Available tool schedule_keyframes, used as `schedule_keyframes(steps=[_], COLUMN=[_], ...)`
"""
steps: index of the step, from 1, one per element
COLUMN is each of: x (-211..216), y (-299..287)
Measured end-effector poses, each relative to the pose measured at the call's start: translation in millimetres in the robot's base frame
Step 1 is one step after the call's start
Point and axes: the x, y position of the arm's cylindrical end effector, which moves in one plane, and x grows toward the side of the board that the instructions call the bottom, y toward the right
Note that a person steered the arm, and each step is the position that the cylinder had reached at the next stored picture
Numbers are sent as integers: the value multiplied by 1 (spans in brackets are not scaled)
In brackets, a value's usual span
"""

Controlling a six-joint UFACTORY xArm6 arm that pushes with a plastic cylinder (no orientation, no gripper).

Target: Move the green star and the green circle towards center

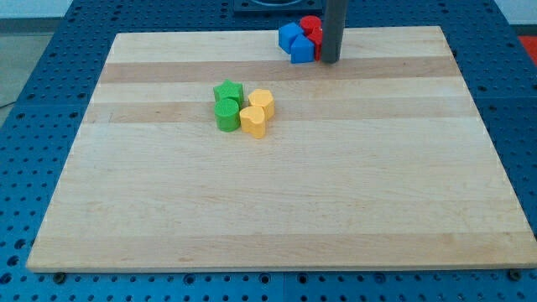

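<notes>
Well down-left of our tip [330, 60], bare and holding nothing, green star [227, 90] touches green circle [226, 115]: light, rigid, likely sliding easily; we push their left faces.

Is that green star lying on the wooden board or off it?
On it: the green star rests on the board, touching the green circle.

Bright, even overhead light, soft short shadows (slight glare), sharp focus throughout.
</notes>
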Motion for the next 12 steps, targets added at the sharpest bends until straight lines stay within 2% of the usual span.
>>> schedule_keyframes(steps=[1,3,4,5,7,8,11,12], x=[1,34,66,73,55,58,54,78], y=[0,0,-37,-87,-169,-192,-173,-173])
